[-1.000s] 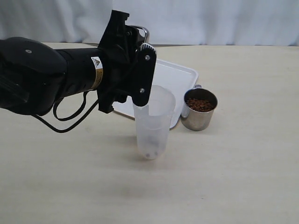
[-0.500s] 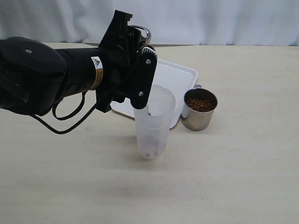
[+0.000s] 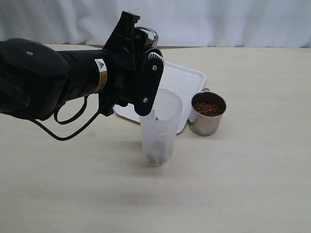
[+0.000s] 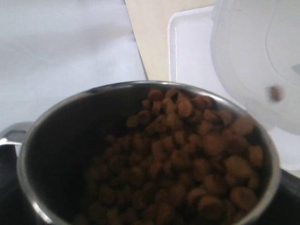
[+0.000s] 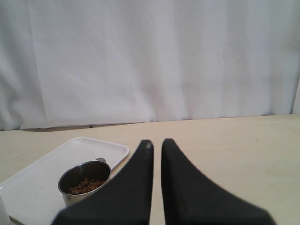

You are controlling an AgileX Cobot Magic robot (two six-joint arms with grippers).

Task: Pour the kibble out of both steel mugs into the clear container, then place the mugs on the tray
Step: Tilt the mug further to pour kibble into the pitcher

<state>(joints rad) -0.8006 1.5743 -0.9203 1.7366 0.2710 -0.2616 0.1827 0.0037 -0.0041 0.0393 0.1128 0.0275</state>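
Left gripper (image 3: pixel 139 54), jaws wide around 1 steel mug (image 4: pixel 65 154), has tilted it further above the clear container (image 3: pixel 160 131), kibble (image 4: pixel 187 154) now dropping in; right gripper (image 5: pixel 156 143) closed on nothing, 2nd mug (image 3: pixel 206 122) beside the container.

Shiny steel mug (image 4: pixel 65 140), frosted translucent plastic container (image 3: pixel 160 131), smooth white plastic tray (image 3: pixel 187 80), matt brown kibble (image 4: pixel 187 154), matt tabletop (image 3: pixel 243 184)
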